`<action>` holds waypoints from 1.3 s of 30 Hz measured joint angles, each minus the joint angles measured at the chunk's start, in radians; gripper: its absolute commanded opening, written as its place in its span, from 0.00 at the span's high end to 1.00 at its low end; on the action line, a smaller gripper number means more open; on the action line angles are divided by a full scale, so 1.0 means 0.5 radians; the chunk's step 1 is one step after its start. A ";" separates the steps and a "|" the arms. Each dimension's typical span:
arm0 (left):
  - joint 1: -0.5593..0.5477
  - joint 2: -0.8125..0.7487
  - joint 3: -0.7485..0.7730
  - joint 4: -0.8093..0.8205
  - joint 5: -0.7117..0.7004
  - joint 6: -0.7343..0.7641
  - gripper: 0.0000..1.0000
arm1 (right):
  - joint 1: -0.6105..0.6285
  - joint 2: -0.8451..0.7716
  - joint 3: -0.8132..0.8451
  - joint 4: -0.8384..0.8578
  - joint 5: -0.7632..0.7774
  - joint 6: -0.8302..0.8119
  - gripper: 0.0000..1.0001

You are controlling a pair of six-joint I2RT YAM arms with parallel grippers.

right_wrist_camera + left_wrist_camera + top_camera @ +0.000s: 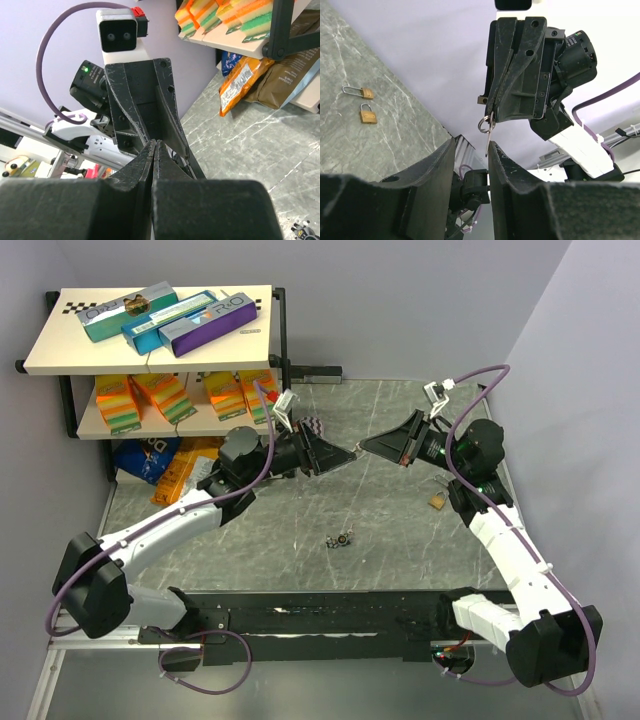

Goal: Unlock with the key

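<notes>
Brass padlocks (368, 116) lie aside; right gripper (490, 114) pinches the key (488, 137); left gripper (471, 146) seemingly parted round it.

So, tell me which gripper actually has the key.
The right gripper: its jaws are shut on the key, which hangs down from them. The left gripper only has open jaws flanking the key's tip.
</notes>
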 measured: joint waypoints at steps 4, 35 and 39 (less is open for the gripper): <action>0.000 0.011 0.001 0.011 0.000 -0.003 0.64 | -0.001 0.001 -0.020 -0.020 0.000 -0.021 1.00; 0.149 0.153 0.565 -1.212 0.789 0.829 0.99 | -0.012 0.124 0.491 -1.366 -0.209 -1.175 0.55; 0.147 0.250 0.691 -1.521 0.935 1.038 0.99 | 0.037 0.234 0.513 -1.606 -0.275 -1.353 0.63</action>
